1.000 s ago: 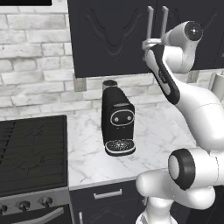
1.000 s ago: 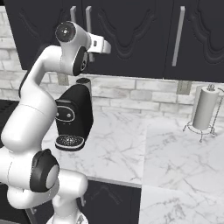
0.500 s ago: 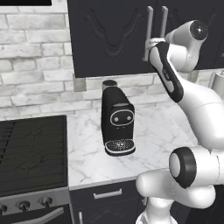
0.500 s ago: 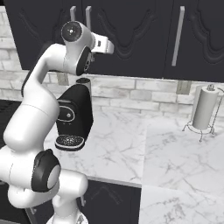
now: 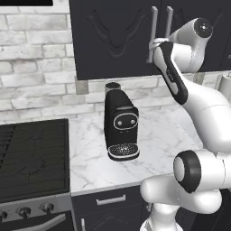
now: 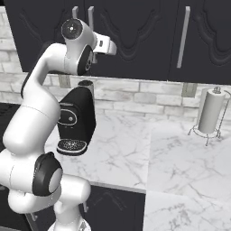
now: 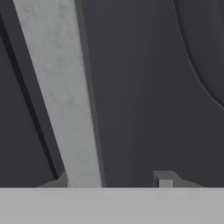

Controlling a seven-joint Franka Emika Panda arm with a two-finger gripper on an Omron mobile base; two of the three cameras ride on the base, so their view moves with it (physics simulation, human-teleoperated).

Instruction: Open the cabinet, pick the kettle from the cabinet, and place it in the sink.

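The black cabinet [image 5: 113, 40] [image 6: 135, 36] hangs above the counter with both doors closed, so the kettle is hidden. The sink is out of view. My gripper [image 5: 154, 44] [image 6: 93, 52] is raised against the doors at the pair of long silver handles. In the hand view the gripper [image 7: 113, 179] is open around one silver bar handle [image 7: 61, 87], which runs slanted down between the two fingertips. The bar sits against one fingertip [image 7: 61, 180], and the carved door panel [image 7: 144, 87] lies just behind.
A black coffee machine [image 5: 121, 126] [image 6: 76, 119] stands on the marble counter [image 5: 162, 140] right below my hand. A stove [image 5: 31, 158] is at the left. A paper towel holder [image 6: 211, 110] stands far right by the brick wall.
The hand has pushed a little closer to the cabinet doors, and the jaws are still open around the silver handle. The doors have not moved.
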